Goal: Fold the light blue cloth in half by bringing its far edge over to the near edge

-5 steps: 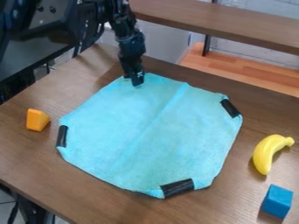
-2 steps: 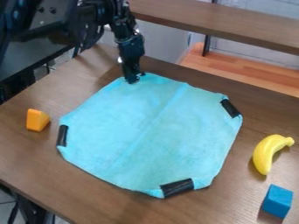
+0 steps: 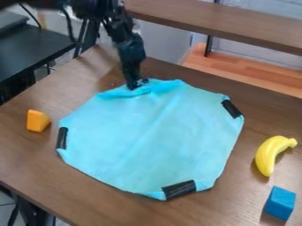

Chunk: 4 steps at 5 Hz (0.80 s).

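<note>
At the far edge of a light-blue cloth [image 3: 150, 137], the black gripper [image 3: 135, 85] hangs down, shut on the cloth's far corner. The cloth is bunched and slightly raised around the fingertips, with folds running from there toward the middle. The rest of it lies flat on the brown table [image 3: 35, 154]. Black strips show at three of the cloth's corners, on the left, at the right and near the front.
An orange block [image 3: 38, 121] stands left of the cloth. To the right lie a yellow banana [image 3: 273, 154] and, nearer the front, a blue block [image 3: 279, 203]. A brown shelf [image 3: 218, 21] rises behind the table.
The gripper has moved slightly toward the front with the cloth's far edge, which has gone from flat to bunched. The upper arm has shifted upward in view.
</note>
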Tool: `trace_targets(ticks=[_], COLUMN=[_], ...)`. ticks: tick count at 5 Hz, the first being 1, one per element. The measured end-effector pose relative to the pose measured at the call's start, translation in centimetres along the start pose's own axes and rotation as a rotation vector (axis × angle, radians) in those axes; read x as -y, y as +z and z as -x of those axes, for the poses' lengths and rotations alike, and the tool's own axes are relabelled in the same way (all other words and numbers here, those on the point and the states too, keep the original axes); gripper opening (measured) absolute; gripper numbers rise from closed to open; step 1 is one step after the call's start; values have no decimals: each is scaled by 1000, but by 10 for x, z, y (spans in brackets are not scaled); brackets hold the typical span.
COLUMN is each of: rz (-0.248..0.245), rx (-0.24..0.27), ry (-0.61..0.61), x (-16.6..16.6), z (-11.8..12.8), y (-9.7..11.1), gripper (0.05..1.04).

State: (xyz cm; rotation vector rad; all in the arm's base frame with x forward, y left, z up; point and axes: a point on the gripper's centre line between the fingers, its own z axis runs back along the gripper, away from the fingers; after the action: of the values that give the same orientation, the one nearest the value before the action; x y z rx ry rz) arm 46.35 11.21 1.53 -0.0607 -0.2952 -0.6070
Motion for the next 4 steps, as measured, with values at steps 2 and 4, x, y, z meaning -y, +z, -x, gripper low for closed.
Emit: trace_targets(ticks=[2,4], rz=[-11,-75], rx=[57,38], ry=[-178,-311], x=[84,164], z=[18,53], y=[30,40], gripper=[55,54])
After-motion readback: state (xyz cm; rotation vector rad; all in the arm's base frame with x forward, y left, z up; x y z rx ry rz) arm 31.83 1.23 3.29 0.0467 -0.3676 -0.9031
